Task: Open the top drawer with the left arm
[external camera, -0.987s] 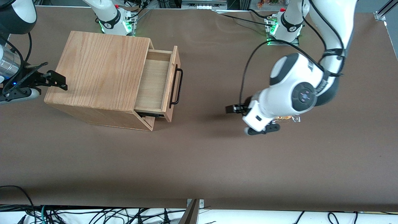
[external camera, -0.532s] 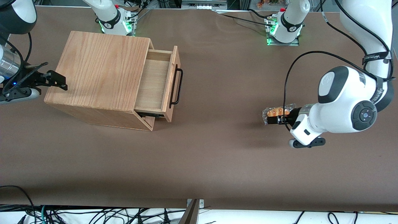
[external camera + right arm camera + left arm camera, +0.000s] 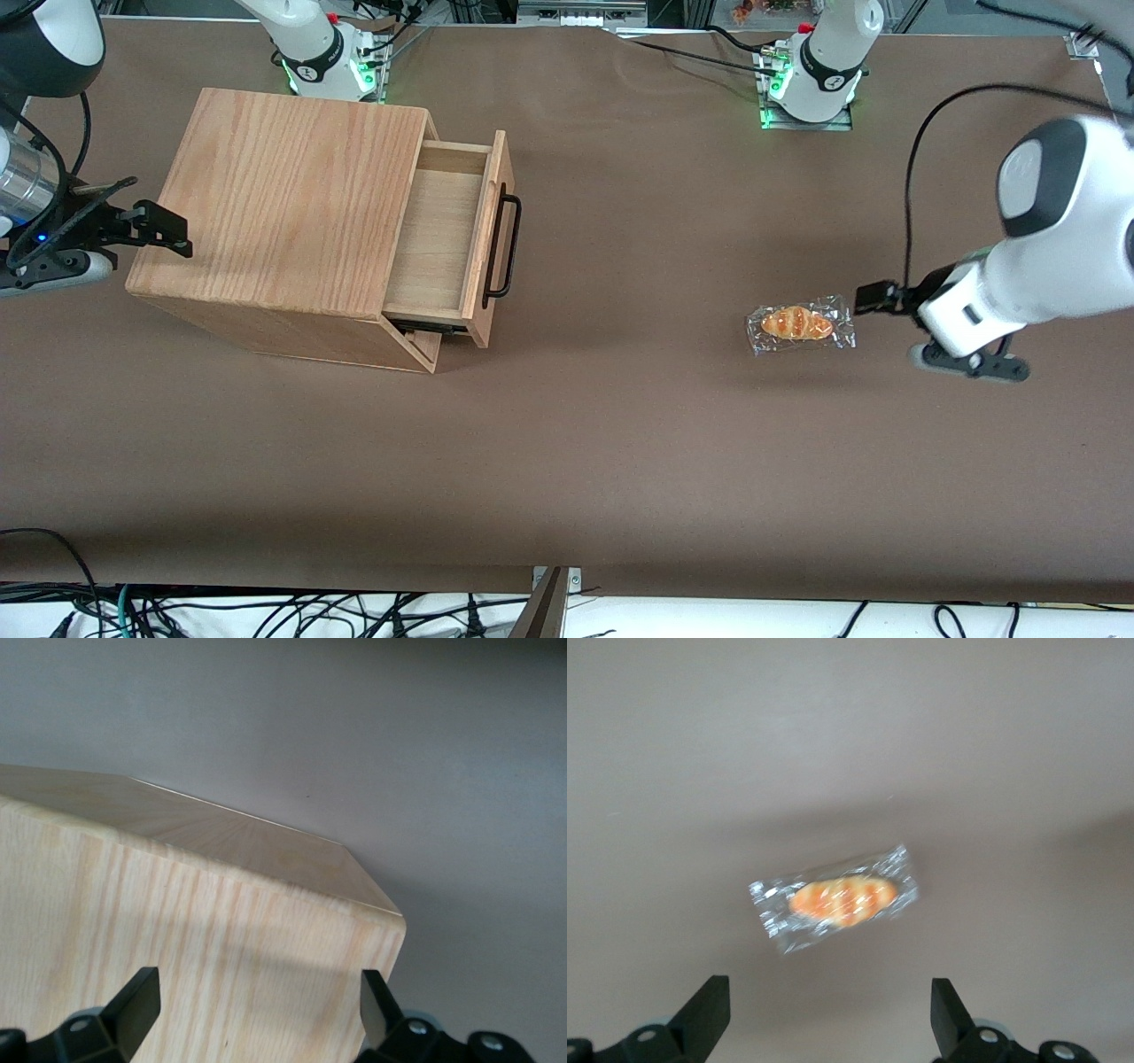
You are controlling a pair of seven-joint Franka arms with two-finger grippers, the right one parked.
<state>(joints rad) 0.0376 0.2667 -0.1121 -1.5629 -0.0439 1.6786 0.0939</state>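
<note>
The top drawer (image 3: 447, 239) of the oak cabinet stands pulled out, its pale tray bare and its black bar handle (image 3: 503, 246) facing the working arm's end of the table. My left arm (image 3: 1036, 257) hangs over that end, well away from the drawer. Its gripper (image 3: 873, 298) is open with nothing between the fingers (image 3: 709, 1014), well above the table beside a wrapped bread roll (image 3: 800, 324). In the left wrist view the roll (image 3: 837, 899) lies on the brown table ahead of the open gripper (image 3: 830, 1020).
The oak cabinet box (image 3: 283, 213) stands toward the parked arm's end of the brown table (image 3: 620, 443). Two arm bases (image 3: 811, 75) sit at the table edge farthest from the front camera. Cables run along the edge nearest it.
My left arm has swung away from the drawer toward its own end of the table, passing over the wrapped roll, which now lies uncovered. The drawer has not moved.
</note>
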